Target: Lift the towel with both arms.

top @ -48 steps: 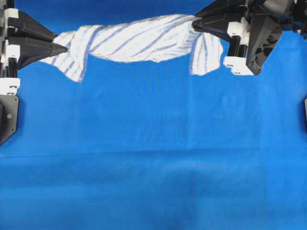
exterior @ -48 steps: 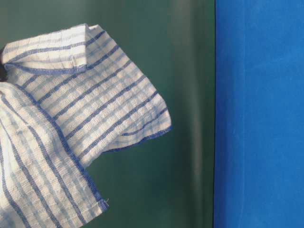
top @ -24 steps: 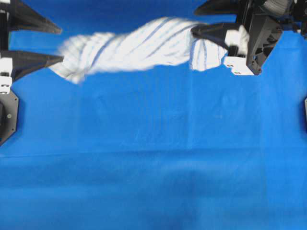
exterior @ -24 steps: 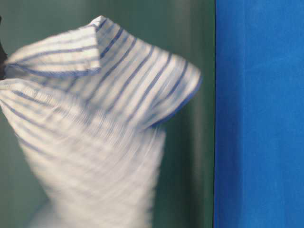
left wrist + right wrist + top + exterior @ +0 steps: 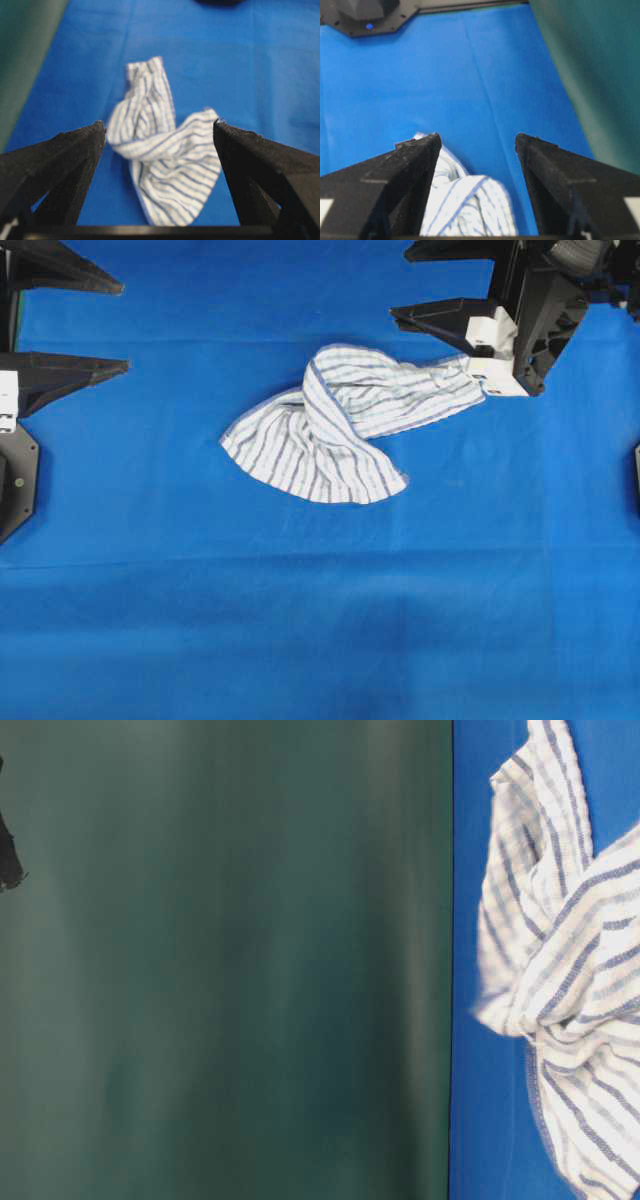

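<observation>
Blue cover (image 5: pixel 300 620); towel (image 5: pixel 335 425) crumpled, in every view; left hand (image 5: pixel 159 131), right hand (image 5: pixel 477 141) agape, empty.

Open blue cover all round a single crumpled towel

The towel (image 5: pixel 335 425) lies in a twisted heap on the blue table cover (image 5: pixel 320 620), the one obstacle on it. The cover below and left of the towel is free to pass. The left gripper (image 5: pixel 115 325) stands well apart, fingers spread wide; the right gripper (image 5: pixel 400 285), also spread, is high above the towel.
</observation>
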`<state>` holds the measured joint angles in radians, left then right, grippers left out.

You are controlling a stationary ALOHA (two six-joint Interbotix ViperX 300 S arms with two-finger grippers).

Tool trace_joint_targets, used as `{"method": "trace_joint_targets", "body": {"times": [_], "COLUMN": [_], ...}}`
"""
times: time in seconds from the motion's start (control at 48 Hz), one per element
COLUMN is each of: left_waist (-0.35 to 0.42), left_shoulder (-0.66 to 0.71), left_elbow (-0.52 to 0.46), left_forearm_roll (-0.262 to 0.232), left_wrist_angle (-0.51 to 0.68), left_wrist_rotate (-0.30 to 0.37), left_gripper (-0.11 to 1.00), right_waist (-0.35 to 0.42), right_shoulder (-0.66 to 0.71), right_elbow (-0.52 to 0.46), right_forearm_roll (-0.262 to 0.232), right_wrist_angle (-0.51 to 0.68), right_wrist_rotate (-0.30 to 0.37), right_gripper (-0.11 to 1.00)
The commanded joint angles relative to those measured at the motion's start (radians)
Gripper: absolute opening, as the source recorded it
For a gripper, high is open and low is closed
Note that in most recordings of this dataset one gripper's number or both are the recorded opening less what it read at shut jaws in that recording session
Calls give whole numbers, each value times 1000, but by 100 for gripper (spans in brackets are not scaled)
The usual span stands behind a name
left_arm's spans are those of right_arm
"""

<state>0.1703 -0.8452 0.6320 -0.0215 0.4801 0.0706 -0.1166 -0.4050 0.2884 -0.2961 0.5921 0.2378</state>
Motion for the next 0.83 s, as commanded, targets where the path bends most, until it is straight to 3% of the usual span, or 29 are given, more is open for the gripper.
{"method": "trace_joint_targets", "body": {"times": [0.0, 0.5, 0.813], "left_waist": [8, 38, 51], "left_shoulder": [3, 29, 117], "left_elbow": [8, 268, 373], "left_forearm_roll": [3, 3, 3], "left_wrist_angle": [-32, -387, -529], "left_wrist_rotate": [12, 32, 32], "left_gripper": [93, 92, 92], "right_waist": [0, -18, -52], "right_shoulder": [-14, -6, 40], "right_elbow": [6, 262, 420], "right_forearm_roll": [-2, 2, 6], "right_wrist_angle": [-29, -344, -540], "right_wrist_rotate": [0, 18, 54], "right_gripper": [65, 65, 65]}}
